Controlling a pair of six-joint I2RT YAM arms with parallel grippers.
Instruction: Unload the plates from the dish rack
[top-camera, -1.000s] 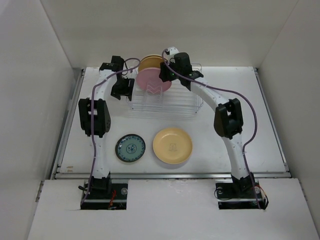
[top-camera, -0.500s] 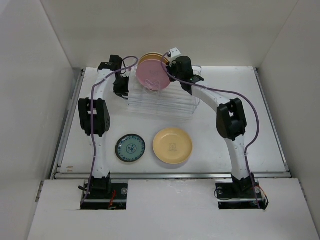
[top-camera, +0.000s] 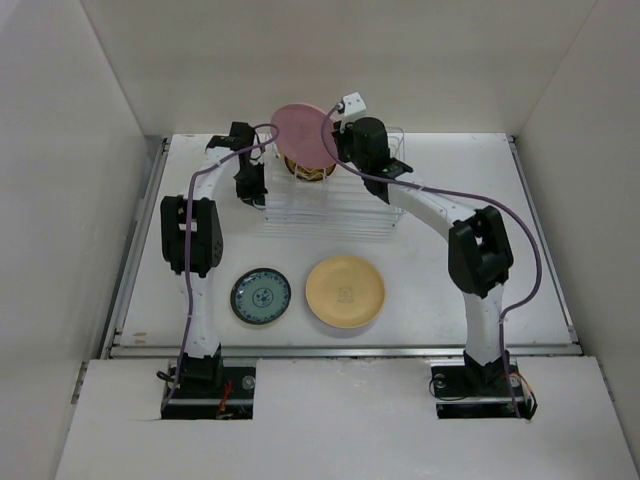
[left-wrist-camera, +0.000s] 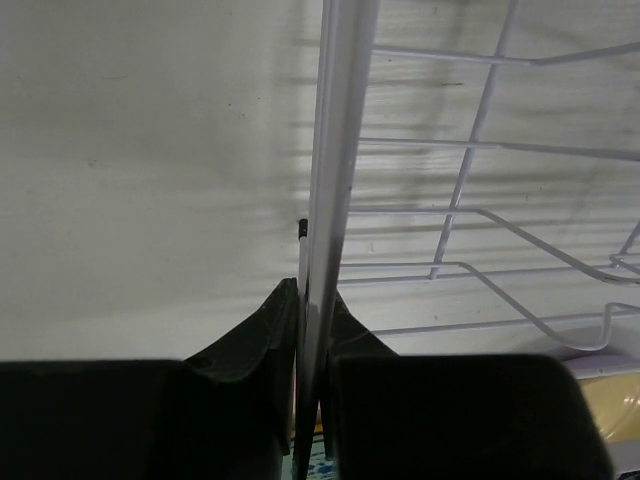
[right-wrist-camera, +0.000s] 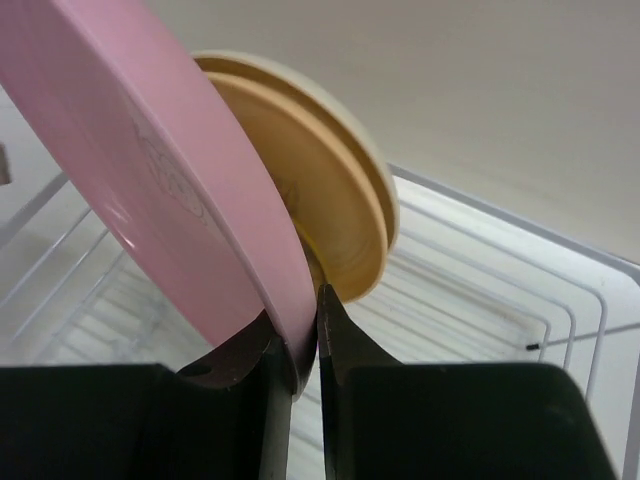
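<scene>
- The right pincer (right-wrist-camera: 300, 335) is clenched on the rim of the pink plate (right-wrist-camera: 170, 200), holding it on edge above the far end of the rack (top-camera: 330, 205). That thin-edge grip probably suits drawing it out between the dividers.
- The left pincer (left-wrist-camera: 315, 300) is clamped on the rack's side wire, most likely to steady the light frame while the plate comes away.
- A tan plate (right-wrist-camera: 335, 195) stands upright in the rack just behind the pink one.
- A teal plate (top-camera: 261, 295) and a yellow plate (top-camera: 345, 291) lie flat on the bench (top-camera: 540, 250), side by side near the arm bases and apart from the rack.
- The bench is plain white and matte, enclosed by bare white walls (top-camera: 300, 60) on three sides.
</scene>
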